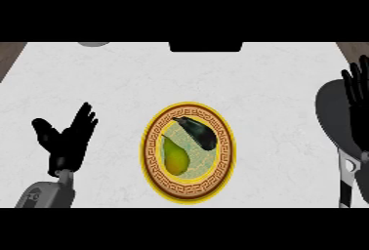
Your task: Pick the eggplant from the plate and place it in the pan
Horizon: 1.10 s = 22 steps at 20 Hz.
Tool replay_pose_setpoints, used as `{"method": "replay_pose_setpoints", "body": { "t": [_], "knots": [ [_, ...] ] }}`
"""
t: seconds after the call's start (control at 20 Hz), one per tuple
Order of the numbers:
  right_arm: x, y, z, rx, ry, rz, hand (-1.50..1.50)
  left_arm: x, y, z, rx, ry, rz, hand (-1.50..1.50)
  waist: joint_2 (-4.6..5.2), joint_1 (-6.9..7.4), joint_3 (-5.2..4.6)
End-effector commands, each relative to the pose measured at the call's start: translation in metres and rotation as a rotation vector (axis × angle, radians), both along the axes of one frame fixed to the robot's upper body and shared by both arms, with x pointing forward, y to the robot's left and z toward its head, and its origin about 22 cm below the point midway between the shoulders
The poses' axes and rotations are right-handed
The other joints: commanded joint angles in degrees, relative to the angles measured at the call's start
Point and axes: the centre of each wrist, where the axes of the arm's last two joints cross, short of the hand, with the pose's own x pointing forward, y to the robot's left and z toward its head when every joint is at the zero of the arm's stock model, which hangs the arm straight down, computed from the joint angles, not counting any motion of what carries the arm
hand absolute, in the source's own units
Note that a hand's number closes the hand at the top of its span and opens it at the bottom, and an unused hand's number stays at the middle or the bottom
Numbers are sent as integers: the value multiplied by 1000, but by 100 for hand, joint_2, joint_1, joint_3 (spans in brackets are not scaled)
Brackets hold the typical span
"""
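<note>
One plate (189, 194), one eggplant (197, 132), one pear (175, 156), one pan (330, 114), two hands.

White, faintly marbled counter (216, 78) holding a plate (155, 168) with a yellow rim, brown-and-gold key-pattern band and pale green centre, on which lie a glossy near-black eggplant (197, 132) and a yellow-green pear (175, 157), flanked by black hands

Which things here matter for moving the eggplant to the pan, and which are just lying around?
For the job:
eggplant
plate
pan
right hand, open above the pan
left hand, open at the left

Lying about:
pear, on the same plate
dark object at the far edge
</note>
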Motion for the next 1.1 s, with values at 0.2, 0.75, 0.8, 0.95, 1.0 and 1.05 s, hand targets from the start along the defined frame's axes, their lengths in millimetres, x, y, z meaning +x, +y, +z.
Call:
{"method": "replay_pose_setpoints", "body": {
  "t": [0.2, 0.75, 0.8, 0.95, 1.0, 1.05],
  "knots": [
    [18, 132, 5, 126, 130, 782, -150, 16, 21, 25, 286, -44, -85, 0, 271, 1154, 145],
    [77, 130, -50, 132, 294, 779, -150, 10, 59, 28, 424, 55, -26, 0, 118, 375, 103],
    [86, 123, -33, 105, 283, 833, -150, 12, 71, 32, 432, 68, 6, 0, 105, 328, 100],
    [107, 119, -3, -45, 270, 902, -150, 7, 59, 16, 429, 64, 6, 0, 84, 256, 93],
    [119, 135, 13, -117, 259, 904, -150, 23, 54, 28, 439, 54, 5, 0, 110, 299, 94],
    [118, 137, 25, -140, 262, 922, -150, 12, 73, 27, 441, 65, 12, 0, 66, 239, 91]
  ]
}}
